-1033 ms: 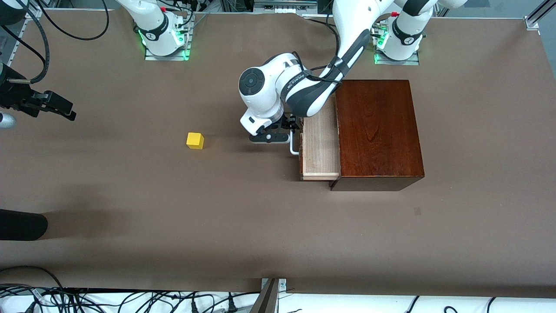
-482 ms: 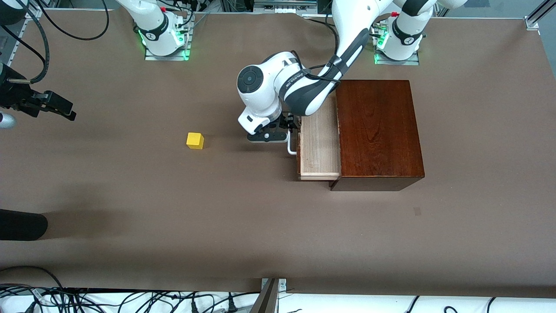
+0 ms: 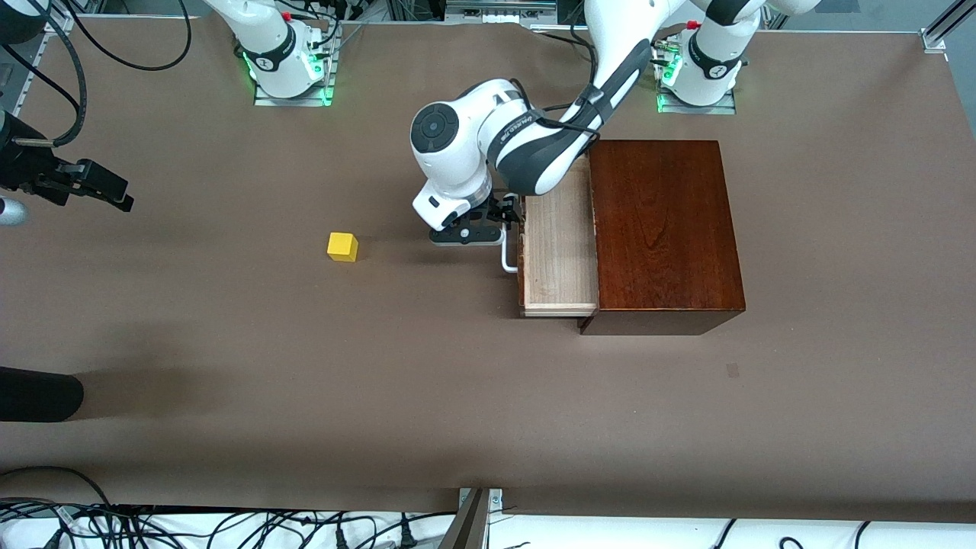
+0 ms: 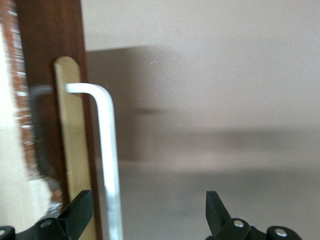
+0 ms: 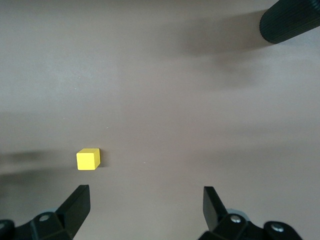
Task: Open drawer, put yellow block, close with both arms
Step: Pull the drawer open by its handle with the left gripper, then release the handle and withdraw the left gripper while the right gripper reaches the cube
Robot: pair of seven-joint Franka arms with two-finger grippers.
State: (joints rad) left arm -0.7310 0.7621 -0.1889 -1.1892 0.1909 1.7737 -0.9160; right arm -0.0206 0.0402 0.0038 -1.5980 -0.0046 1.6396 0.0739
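Note:
The dark mahogany box (image 3: 663, 229) stands toward the left arm's end of the table. Its drawer (image 3: 555, 252), a pale wood tray, is pulled partly out. My left gripper (image 3: 507, 221) (image 4: 148, 215) is open at the drawer's front (image 4: 47, 50). The white loop handle (image 3: 508, 261) (image 4: 110, 150) passes between its fingers, close to one finger (image 4: 80, 216). The yellow block (image 3: 342, 246) (image 5: 88, 159) lies on the table toward the right arm's end. My right gripper (image 3: 114, 194) (image 5: 145, 210) hangs open and empty over the table there, apart from the block.
A black cylinder (image 3: 38, 393) (image 5: 292, 20) juts in at the right arm's end, nearer to the front camera. Cables (image 3: 229, 526) run along the near table edge. Brown table surface (image 3: 427, 381) spreads between the block and the drawer.
The drawer has slid a little farther out toward the right arm's end, and the left gripper moved with its handle. The right arm and the block have not moved.

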